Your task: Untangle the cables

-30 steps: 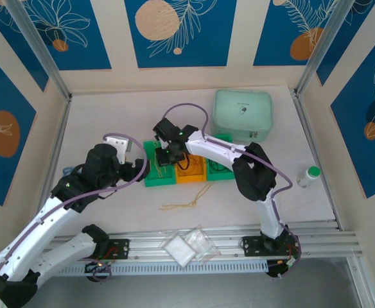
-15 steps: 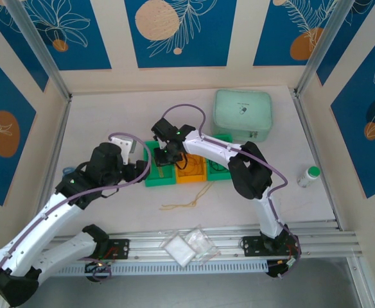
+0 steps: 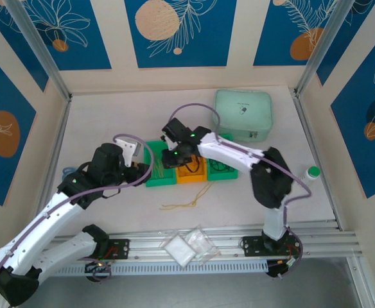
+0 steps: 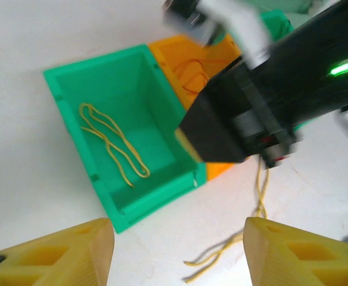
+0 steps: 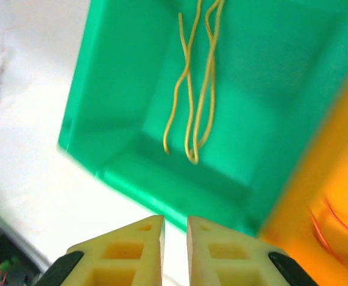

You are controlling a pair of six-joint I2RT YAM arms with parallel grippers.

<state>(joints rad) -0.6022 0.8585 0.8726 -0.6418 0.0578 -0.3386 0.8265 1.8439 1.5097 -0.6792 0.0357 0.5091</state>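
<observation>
Top external: right gripper (image 5: 175, 223) has shifted right, open a crack; left gripper (image 4: 177, 229) gapes empty. Three bins (image 3: 158, 181), two yellow cables (image 4: 111, 143).

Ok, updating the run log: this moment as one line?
left gripper open, empty | right gripper barely open, empty, over green bin | yellow cable in bin | loose cable on table

Your overhead camera looks down from behind the arm bases (image 3: 104, 247), far enough to take in the whole white tabletop (image 3: 110, 122). Both wrist cameras point downward at close range, the right nearer, and share the left-hand green plastic bin (image 4: 126, 89) and the thin pale yellow cable (image 4: 111, 143) inside.
</observation>
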